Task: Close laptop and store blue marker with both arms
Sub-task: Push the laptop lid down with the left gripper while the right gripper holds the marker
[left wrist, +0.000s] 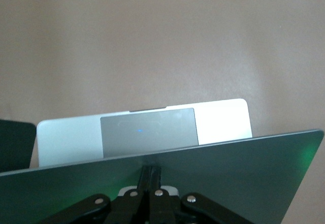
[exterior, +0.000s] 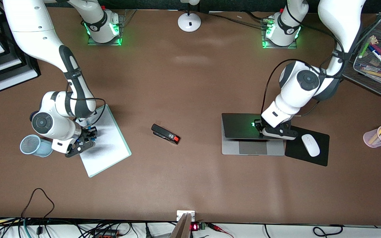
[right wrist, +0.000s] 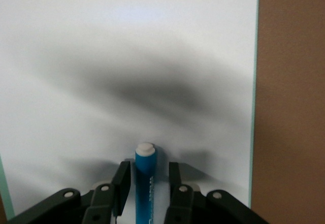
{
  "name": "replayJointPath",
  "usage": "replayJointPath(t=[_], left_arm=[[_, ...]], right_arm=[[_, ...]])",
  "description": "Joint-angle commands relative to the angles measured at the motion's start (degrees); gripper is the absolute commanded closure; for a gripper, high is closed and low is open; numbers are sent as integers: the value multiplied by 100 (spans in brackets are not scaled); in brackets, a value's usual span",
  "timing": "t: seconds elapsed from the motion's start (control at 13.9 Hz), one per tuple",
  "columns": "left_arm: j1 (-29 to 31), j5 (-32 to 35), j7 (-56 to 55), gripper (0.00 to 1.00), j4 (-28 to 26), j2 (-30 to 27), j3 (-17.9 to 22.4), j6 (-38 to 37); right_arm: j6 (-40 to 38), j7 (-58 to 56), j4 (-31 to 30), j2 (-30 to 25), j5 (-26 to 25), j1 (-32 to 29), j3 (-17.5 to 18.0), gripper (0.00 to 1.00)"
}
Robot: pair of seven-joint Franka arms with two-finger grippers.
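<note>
The laptop (exterior: 252, 148) lies toward the left arm's end of the table. Its dark lid (exterior: 240, 125) is tilted low over the silver base. My left gripper (exterior: 260, 128) is shut, its tips resting on the back of the lid (left wrist: 244, 168). The grey trackpad (left wrist: 147, 132) shows past the lid's edge. The blue marker (right wrist: 145, 164), with its pale cap, lies on the white clipboard (exterior: 111, 148). My right gripper (exterior: 89, 133) is down over it and open. Its fingers (right wrist: 122, 177) straddle the marker, one close against it and the other a small gap away.
A blue mesh cup (exterior: 31, 145) stands beside the right gripper. A black stapler (exterior: 165, 134) lies mid-table. A white mouse (exterior: 310, 145) sits on a black pad (exterior: 321, 157) beside the laptop. A pink pen cup (exterior: 379, 136) and a wire basket (exterior: 380, 86) of markers stand at the left arm's end.
</note>
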Motion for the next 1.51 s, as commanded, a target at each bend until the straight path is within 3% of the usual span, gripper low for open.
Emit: replayJointPath(t=[0.0, 0.65, 1.43], left_arm=[[45, 457, 66, 100, 527, 502, -28, 6], [63, 678, 66, 100, 1249, 1399, -19, 59], [80, 977, 66, 100, 1249, 1892, 95, 682]], right_arm=[[42, -39, 65, 53, 95, 56, -3, 62], [42, -48, 74, 62, 87, 48, -3, 68], [50, -92, 188, 193, 87, 39, 32, 77]])
